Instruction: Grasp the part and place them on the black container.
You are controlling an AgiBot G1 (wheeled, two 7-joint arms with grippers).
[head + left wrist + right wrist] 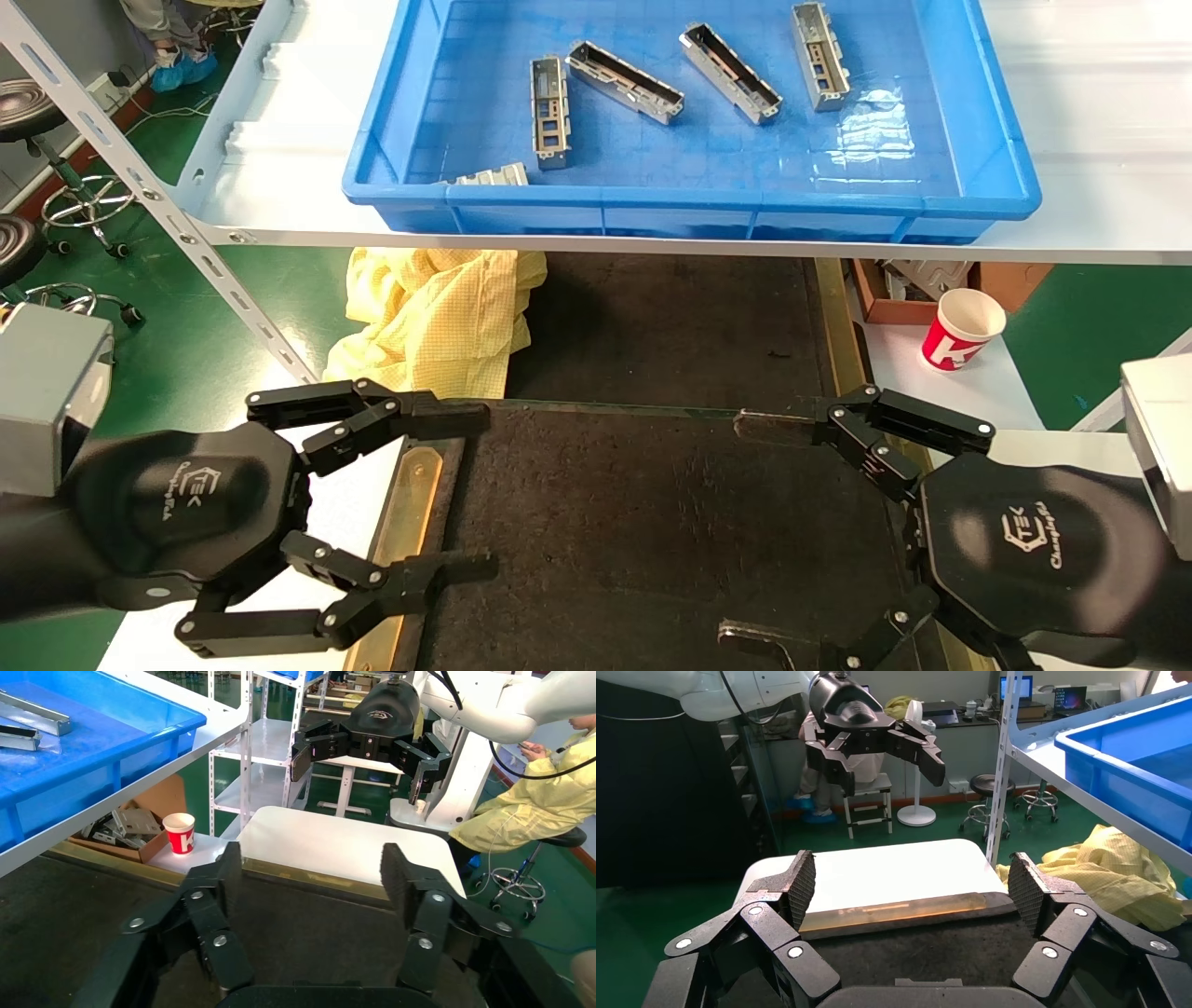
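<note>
Several silver parts (549, 112) lie loose in the blue bin on the upper shelf; two of them show in the left wrist view (35, 716). Below the shelf lies the black container (643, 522), a flat dark tray with brass strips along its sides. My left gripper (484, 492) hovers open over the tray's left edge with nothing between its fingers (311, 867). Facing it, my right gripper (736, 531) hangs open over the tray's right edge, also holding nothing (912, 881). Both are well below and in front of the parts.
The blue bin (689, 200) sits on a white shelf (1099, 93) that overhangs the tray's far end. A yellow cloth (438, 317) lies behind the tray's left side. A red paper cup (962, 329) and a cardboard box (1006, 280) stand at the right. A slanted shelf upright (158, 205) runs on the left.
</note>
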